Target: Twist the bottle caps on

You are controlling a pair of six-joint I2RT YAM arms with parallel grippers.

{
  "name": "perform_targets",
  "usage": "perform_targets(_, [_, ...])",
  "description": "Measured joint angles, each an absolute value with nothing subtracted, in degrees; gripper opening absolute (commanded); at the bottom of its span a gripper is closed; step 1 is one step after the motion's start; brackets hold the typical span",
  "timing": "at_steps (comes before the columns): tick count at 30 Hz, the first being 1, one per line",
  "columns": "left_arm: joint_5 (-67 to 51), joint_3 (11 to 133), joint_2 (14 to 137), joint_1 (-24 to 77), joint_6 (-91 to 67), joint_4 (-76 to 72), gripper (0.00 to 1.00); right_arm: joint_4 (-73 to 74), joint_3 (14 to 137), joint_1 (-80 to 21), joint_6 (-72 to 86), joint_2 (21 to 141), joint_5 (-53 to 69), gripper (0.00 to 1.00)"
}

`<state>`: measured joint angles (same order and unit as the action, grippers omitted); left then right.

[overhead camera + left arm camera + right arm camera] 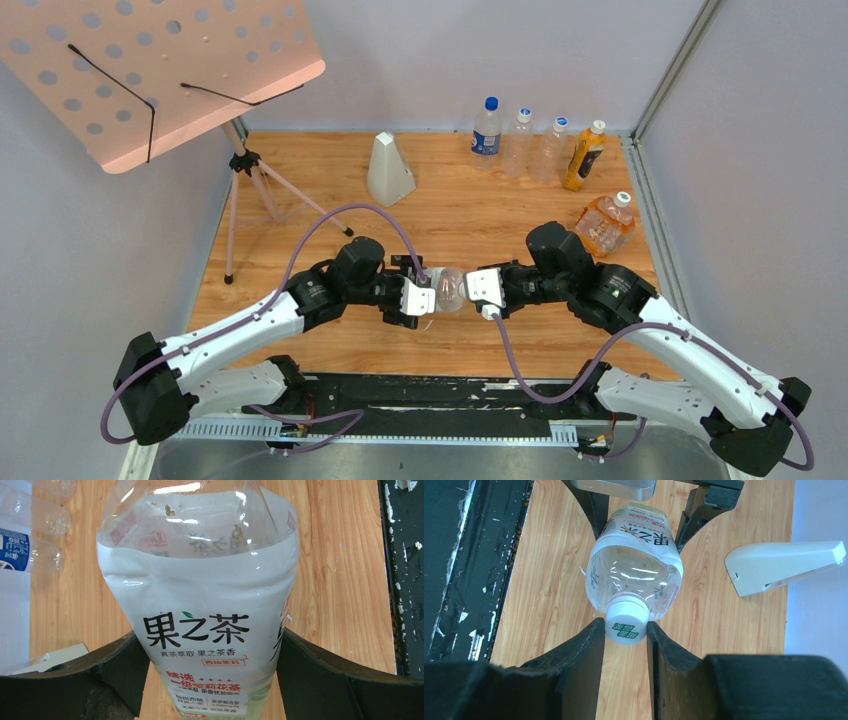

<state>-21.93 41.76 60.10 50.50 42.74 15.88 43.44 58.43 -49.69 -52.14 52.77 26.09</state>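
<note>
- Left tool (pixel 418 297) and right tool (pixel 483 290) meet nose to nose at centre frame in the top view. The large clear plastic bottle with a green-white-orange label (pixel 449 288) is held between them over the wooden table (pixel 470 215). Its long axis runs left to right, neck toward the right tool.
- At right of frame, nearer the right arm, stands a clear bottle with an orange label (pixel 603 224), a white cap on its neck.
- Left wrist view: both fingers press the labelled body from either side, clamped on the bottle.
- Right wrist view: the small round white plastic cap (pixel 625 622) sits on the neck at centre, pointing straight into the tool. The fingers are narrowed onto it and touch both sides. The coming twist likely turns on this shared axis.
</note>
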Motion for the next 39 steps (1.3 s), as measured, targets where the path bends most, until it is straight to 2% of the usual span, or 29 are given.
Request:
perform_targets(5, [-21.08, 41.52, 59.92, 50.48, 42.72, 17.23, 0.00, 43.07, 58.43, -49.74, -49.10, 54.41, 26.04, 0.16])
perform_targets(8, [-19.94, 40.60, 59.07, 50.48, 42.70, 17.23, 0.00, 42.28, 59.07, -49.65, -42.30, 56.21, 25.61, 0.01])
perform_targets(9, [-19.22, 40.10, 58.59, 50.48, 42.68, 16.97, 0.00, 42.17, 59.66, -49.54, -39.46, 57.08, 25.39, 0.00])
perform_targets(13, [-15.14, 37.93, 56.51, 50.46, 42.61, 15.38, 0.00, 42.13, 63.66, -47.94, -21.61, 62.87, 23.57, 0.00])
perform_targets(22, [-5.58, 35.16, 55.27, 51.83, 44.14, 12.40, 0.00, 41.34, 65.49, -40.18, 29.89, 70.48, 23.46, 0.01])
perform_targets(24, [-4.47, 35.00, 55.05, 52.12, 44.29, 11.64, 0.00, 41.25, 65.21, -39.62, 37.63, 70.32, 23.49, 0.18])
perform_targets(26, [-3.77, 34.98, 54.81, 52.16, 44.31, 10.81, 0.00, 40.86, 65.19, -39.24, 41.15, 69.89, 23.46, 0.44])
perform_targets(28, [-3.42, 34.98, 54.72, 52.16, 44.34, 9.96, 0.00, 40.03, 65.19, -39.18, 41.25, 69.12, 23.14, 0.61])
perform_targets(29, [-4.01, 34.98, 54.70, 52.38, 44.66, 9.13, 0.00, 39.22, 65.19, -39.18, 40.03, 68.71, 22.68, 0.65])
perform_targets(32, [-6.13, 34.98, 54.70, 53.89, 45.39, 7.79, 0.00, 36.62, 65.19, -39.18, 31.55, 66.35, 22.61, 0.72])
perform_targets(39, [-9.69, 35.27, 54.81, 54.35, 45.54, 7.86, 0.00, 36.16, 64.53, -39.70, -1.91, 54.30, 29.95, 0.72])
